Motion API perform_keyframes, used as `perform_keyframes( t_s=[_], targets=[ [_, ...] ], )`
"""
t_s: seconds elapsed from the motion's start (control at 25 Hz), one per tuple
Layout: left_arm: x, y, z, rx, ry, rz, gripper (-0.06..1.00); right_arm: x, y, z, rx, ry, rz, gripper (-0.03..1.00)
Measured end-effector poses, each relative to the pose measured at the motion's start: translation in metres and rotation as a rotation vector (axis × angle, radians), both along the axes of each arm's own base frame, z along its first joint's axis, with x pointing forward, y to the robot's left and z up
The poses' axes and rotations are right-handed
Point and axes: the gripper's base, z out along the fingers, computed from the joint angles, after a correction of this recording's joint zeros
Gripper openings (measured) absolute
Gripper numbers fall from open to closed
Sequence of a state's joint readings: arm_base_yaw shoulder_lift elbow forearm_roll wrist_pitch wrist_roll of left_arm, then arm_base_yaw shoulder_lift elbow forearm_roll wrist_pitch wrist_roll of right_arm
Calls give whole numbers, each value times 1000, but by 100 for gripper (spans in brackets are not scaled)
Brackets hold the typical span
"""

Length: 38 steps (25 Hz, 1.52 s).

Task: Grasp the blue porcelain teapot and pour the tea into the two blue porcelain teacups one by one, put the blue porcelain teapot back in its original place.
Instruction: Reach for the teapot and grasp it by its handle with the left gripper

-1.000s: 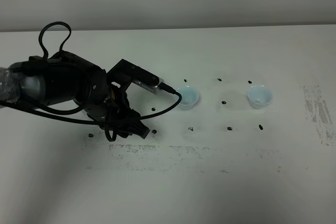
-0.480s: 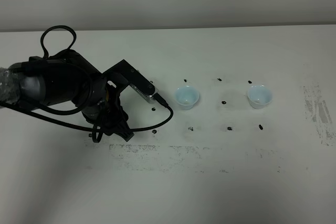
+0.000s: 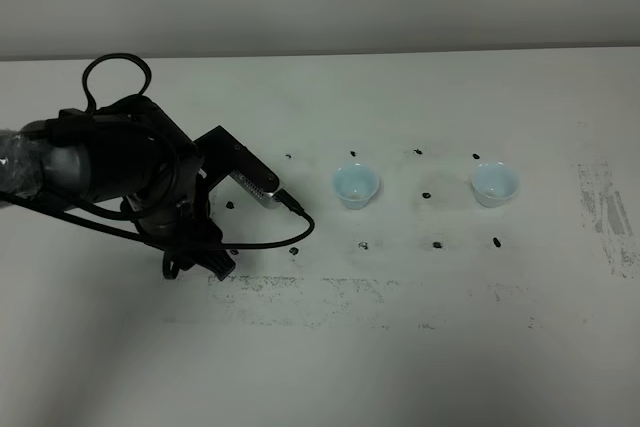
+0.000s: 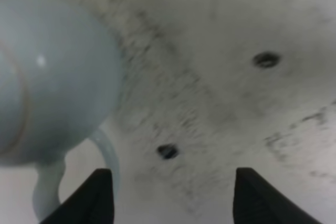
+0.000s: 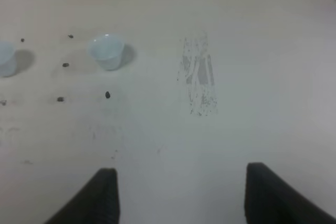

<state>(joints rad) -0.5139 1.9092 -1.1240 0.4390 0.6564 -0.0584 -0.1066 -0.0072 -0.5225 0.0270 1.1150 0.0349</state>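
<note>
On the left, the left end effector [image 4: 173,177] hangs wide open, gripping nothing. The blue porcelain teapot [image 4: 52,77] stands on the bench [image 3: 420,367], its handle just beside one finger. The left teacup [image 3: 355,186] and the right teacup [image 3: 494,184] stand untouched; whether they hold tea I cannot tell. The right end effector [image 5: 178,177] is open and empty.

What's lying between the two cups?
Between left cup and right cup: bare table with one small dark mark, shown in the exterior high view.
</note>
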Motion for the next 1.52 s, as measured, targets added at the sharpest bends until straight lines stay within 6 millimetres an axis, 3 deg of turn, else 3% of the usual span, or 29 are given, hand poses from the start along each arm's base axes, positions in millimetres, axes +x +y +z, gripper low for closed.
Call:
perform_keyframes(
  t_s=[0.28,0.6,0.76,0.84,1.08,1.32,1.52],
  targets=[
    [3,9,3,78,-62,115,52,0,0,0,0,0,0,54],
    [-5,4,2,-10,7,198,51,0,0,0,0,0,0,54],
    [-13,6,23,-29,28,170,47,0,0,0,0,0,0,54],
    [-20,10,46,-38,5,157,46,0,0,0,0,0,0,54],
    [-35,40,99,-116,-32,210,42,0,0,0,0,0,0,54],
    [-29,71,100,-133,30,222,40,0,0,0,0,0,0,54],
    [-21,77,92,-147,38,204,40,0,0,0,0,0,0,54]
  ],
)
